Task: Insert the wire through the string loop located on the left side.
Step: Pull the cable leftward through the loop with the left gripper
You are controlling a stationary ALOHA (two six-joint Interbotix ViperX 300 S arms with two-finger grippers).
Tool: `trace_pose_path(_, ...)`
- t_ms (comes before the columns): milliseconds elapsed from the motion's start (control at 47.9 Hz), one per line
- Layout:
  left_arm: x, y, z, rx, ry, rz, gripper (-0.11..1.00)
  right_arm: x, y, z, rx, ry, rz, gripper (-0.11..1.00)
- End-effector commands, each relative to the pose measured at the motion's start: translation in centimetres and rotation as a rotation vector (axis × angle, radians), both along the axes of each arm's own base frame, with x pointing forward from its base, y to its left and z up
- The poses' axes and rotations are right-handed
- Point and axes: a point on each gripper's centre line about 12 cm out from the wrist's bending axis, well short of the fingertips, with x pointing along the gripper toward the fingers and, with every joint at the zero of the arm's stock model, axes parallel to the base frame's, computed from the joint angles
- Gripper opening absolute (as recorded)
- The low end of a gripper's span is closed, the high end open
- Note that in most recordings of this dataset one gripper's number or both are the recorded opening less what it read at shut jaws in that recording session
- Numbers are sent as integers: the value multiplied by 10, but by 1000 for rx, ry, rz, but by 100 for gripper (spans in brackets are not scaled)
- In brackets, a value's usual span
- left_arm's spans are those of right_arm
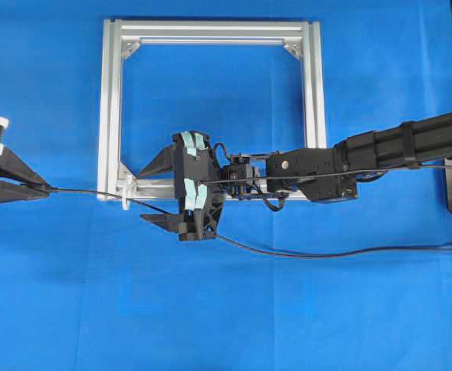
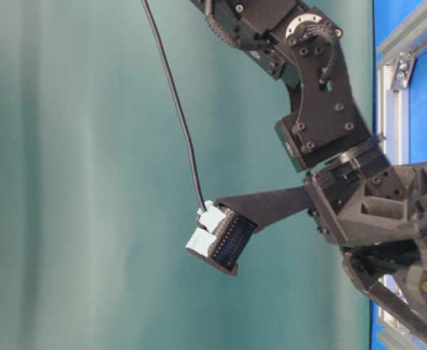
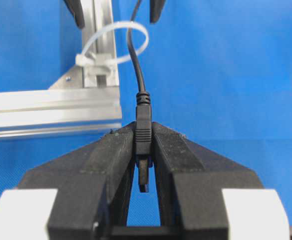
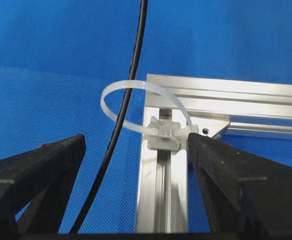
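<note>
Wire: thin black cable point(image 3: 134, 60) runs through whitish string loop point(image 4: 136, 107) on silver aluminium frame point(image 1: 111, 116)
Left hand point(image 3: 145, 150): clenched on the cable's dark plug point(image 3: 144, 131), left of the frame
Right hand point(image 1: 158, 191): released, fingers straddling the cable

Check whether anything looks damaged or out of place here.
Nothing stands out. The wire runs through the string loop on the aluminium frame; the left gripper clamps its plug, and the right gripper is open.

Black arms; right end effector point(image 1: 158, 192) teal-taped; left end effector point(image 1: 36, 188) white-blocked.
</note>
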Motion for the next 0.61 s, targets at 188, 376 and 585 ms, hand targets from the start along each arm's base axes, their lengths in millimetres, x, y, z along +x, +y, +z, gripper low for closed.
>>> trace_pose_path(188,2,0,4,-2,-12,0,8,6,0,18,8,-49,-5,94)
trace_pose_path(376,1,0,3,-8,-8,4,8,6,0,18,8,-47,-5,94)
trace_pose_path(585,1,0,2,-7,-3,4,12,6,0,18,9,-49,-6,94)
